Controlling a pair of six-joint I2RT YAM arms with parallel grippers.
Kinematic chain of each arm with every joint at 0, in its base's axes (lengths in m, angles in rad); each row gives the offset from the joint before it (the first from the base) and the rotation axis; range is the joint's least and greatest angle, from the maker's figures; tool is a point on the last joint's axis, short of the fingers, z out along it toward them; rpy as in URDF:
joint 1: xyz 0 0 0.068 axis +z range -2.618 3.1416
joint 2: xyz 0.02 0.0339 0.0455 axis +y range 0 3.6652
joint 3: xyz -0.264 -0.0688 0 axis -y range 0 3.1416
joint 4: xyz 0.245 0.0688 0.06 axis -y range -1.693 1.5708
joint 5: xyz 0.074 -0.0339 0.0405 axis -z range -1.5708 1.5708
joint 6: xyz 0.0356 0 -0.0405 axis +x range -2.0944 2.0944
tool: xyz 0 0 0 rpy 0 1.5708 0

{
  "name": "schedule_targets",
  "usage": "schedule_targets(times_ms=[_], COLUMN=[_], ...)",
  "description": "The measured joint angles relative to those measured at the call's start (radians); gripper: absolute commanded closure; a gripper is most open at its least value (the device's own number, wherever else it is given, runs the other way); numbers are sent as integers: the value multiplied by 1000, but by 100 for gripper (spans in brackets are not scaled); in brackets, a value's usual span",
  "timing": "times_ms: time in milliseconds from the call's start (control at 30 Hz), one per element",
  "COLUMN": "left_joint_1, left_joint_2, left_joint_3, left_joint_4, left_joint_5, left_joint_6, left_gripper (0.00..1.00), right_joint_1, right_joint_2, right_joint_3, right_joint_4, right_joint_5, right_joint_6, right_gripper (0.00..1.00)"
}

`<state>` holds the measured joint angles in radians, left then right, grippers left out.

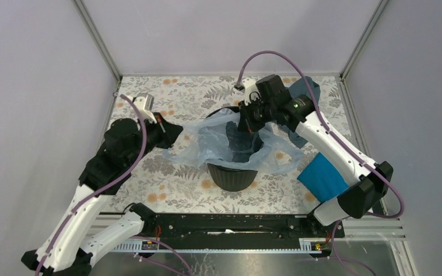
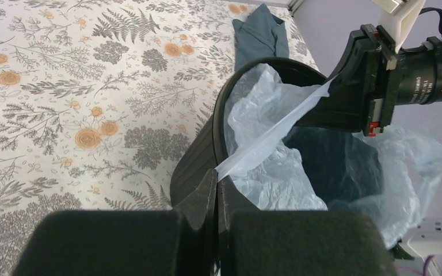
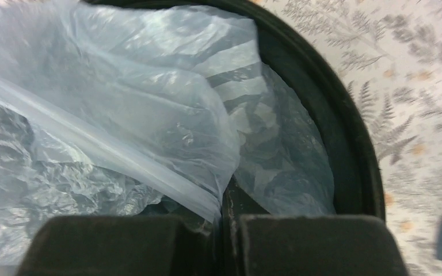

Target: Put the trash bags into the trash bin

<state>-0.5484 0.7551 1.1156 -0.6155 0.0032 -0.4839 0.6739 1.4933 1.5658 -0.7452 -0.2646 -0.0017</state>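
Note:
The pale light-blue trash bag [image 1: 213,141] is draped over and into the round black ribbed trash bin [image 1: 233,175] in the middle of the table. My left gripper [image 1: 175,133] is shut on the bag's edge just left of the bin; a stretched strip of bag [image 2: 276,129] runs from my left gripper [image 2: 217,175] across the bin [image 2: 198,152] to the right gripper. My right gripper [image 1: 246,125] hangs over the bin's far rim, shut on the bag's edge. In the right wrist view my right gripper [image 3: 221,207] pinches the bag [image 3: 126,115] above the bin's opening [image 3: 345,144].
A dull grey-blue cloth [image 1: 306,95] lies at the back right, also in the left wrist view [image 2: 259,34]. A bright blue cloth [image 1: 322,175] lies at the right, beside the right arm. The floral tablecloth [image 1: 167,178] is bounded by frame rails and grey walls.

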Motion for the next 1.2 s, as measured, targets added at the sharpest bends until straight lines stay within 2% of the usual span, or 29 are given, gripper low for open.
schedule_targets(times_ms=[67,100,267,333,433,600,667,733,800,933,1033,1067,1133,1167,1200], left_joint_1=[0,0,0,0,0,0,0,0,0,0,0,0,0,0,0], left_joint_2=[28,55,172,195,198,198,198,198,201,220,236,240,248,250,253], left_joint_3=[2,7,61,71,72,75,76,76,80,95,108,111,118,119,120], left_joint_4=[16,24,37,45,44,49,49,49,49,57,62,65,68,69,71], left_joint_5=[-9,-20,-64,-79,-95,-115,-122,-126,-129,-132,-132,-132,-132,-132,-135], left_joint_6=[0,0,6,13,21,36,41,43,43,43,44,46,48,49,50], left_gripper=[100,100,100,100,100,100,100,100,100,100,100,100,100,100,100], right_joint_1=[-56,-73,-114,-117,-116,-116,-116,-116,-116,-116,-116,-116,-116,-116,-116], right_joint_2=[23,36,130,126,90,-60,-117,-160,-185,-173,-144,-136,-122,-118,-117], right_joint_3=[3,13,126,128,122,66,55,43,32,11,2,-1,-3,-3,-5], right_joint_4=[-2,-6,-50,-66,-93,-104,-103,-91,-70,-15,19,31,55,63,73], right_joint_5=[-85,-108,-142,-142,-135,-101,-82,-64,-41,3,38,45,55,59,69], right_joint_6=[64,85,134,137,128,113,108,103,102,105,109,111,115,116,124], right_gripper=[100,95,42,30,21,18,25,40,51,62,65,77,93,100,100])
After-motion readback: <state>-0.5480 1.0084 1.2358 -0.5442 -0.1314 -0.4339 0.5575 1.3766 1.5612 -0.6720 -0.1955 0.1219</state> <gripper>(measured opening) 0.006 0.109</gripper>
